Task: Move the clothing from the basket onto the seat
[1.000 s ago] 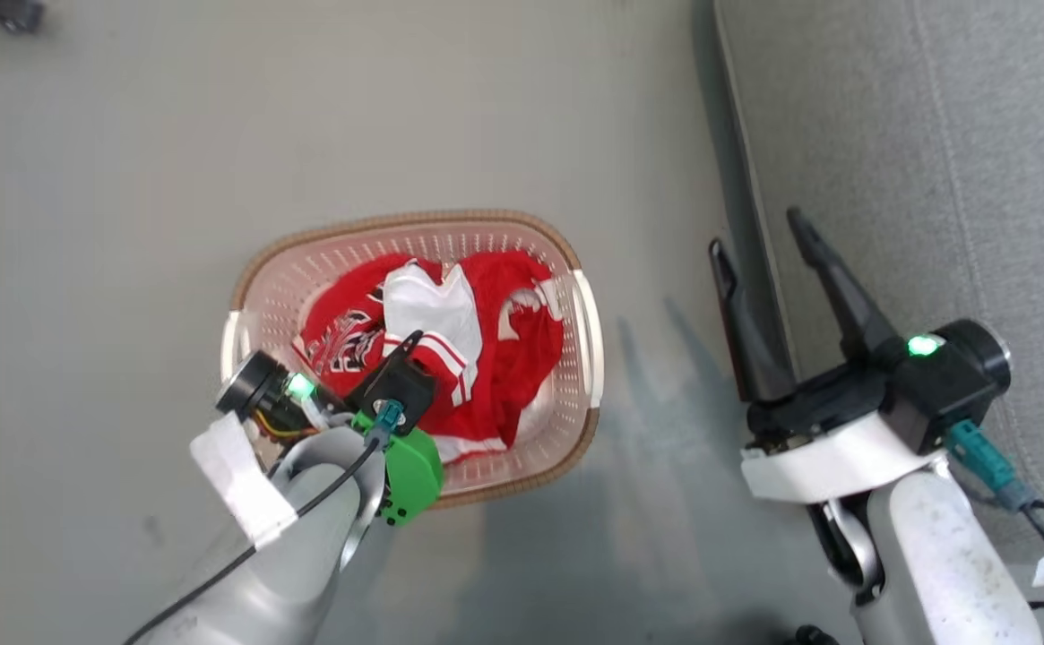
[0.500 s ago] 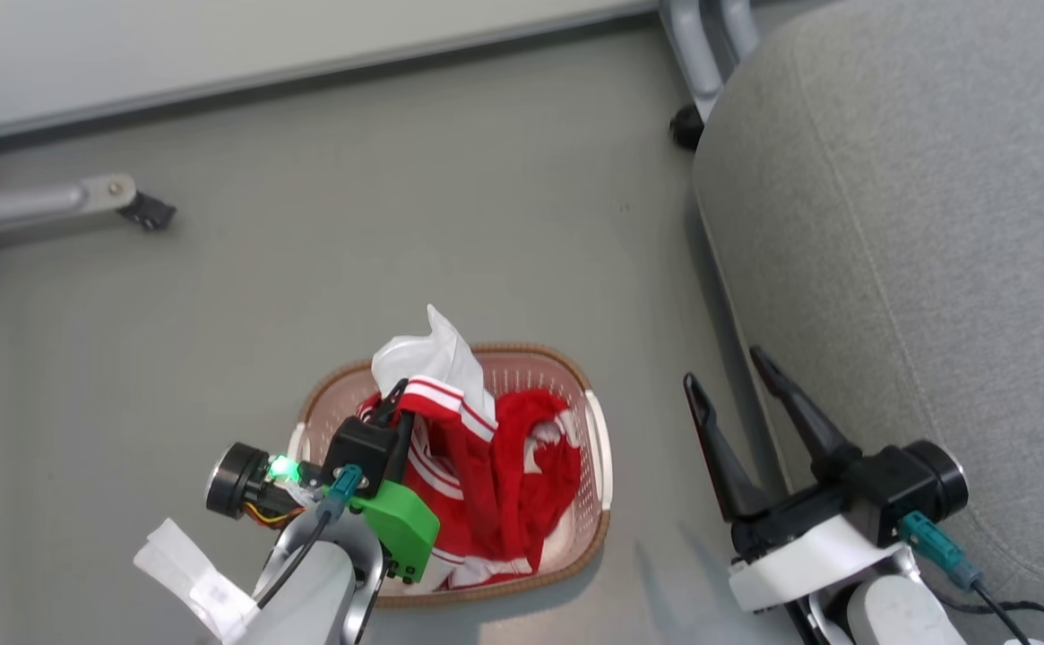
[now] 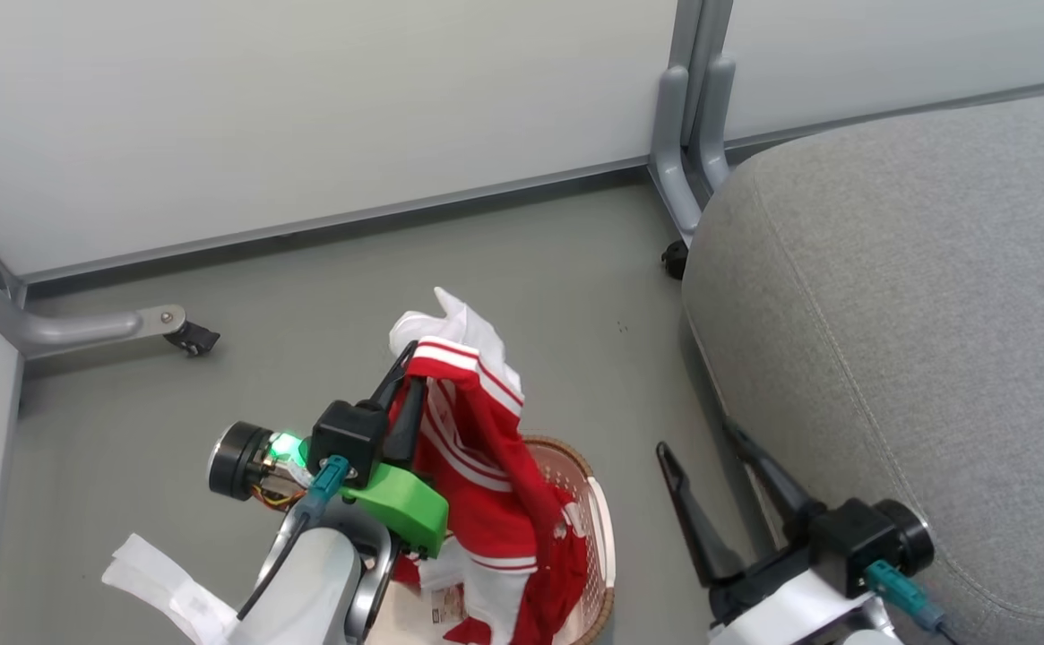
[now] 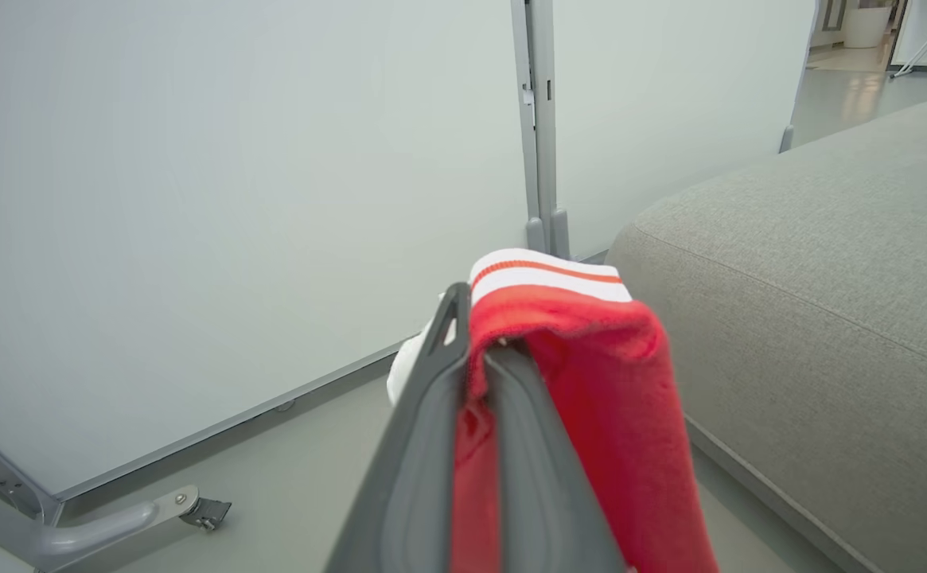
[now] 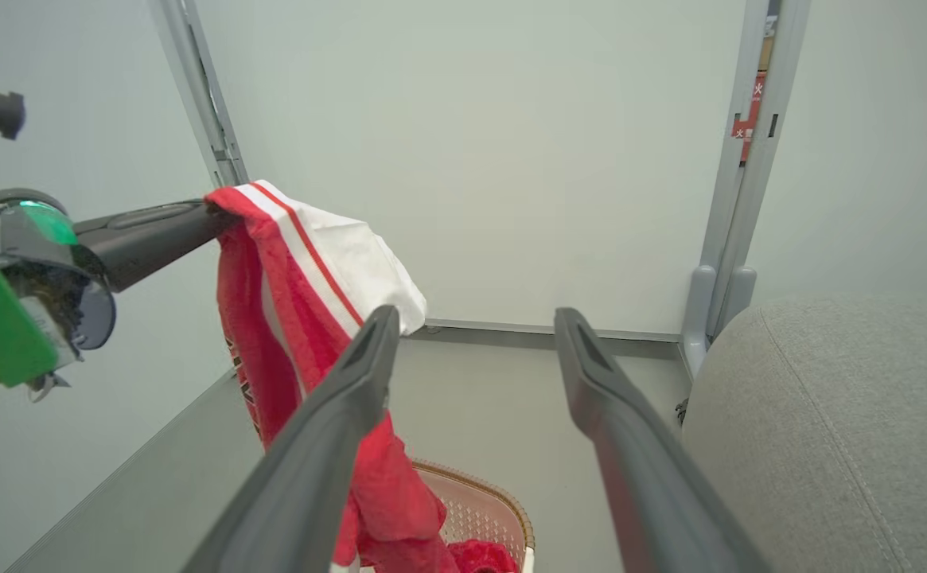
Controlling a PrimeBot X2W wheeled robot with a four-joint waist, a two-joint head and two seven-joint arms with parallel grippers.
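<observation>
Your left fingers point(image 3: 407, 414) are pinched shut on the red basketball garment with white striped trim point(image 3: 477, 466). It hangs over the oval cream perforated plastic basket point(image 3: 600, 528), its lower end trailing inside. Your right fingers point(image 3: 687, 506) are spread wide with nothing between them, just beside the large grey fabric seat cushion point(image 3: 916, 313).

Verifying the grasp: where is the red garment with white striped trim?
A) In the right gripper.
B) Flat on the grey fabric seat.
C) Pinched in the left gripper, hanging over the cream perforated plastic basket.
C: the left gripper is shut on the red garment, draping toward the cream basket; the right gripper is open, empty.
</observation>
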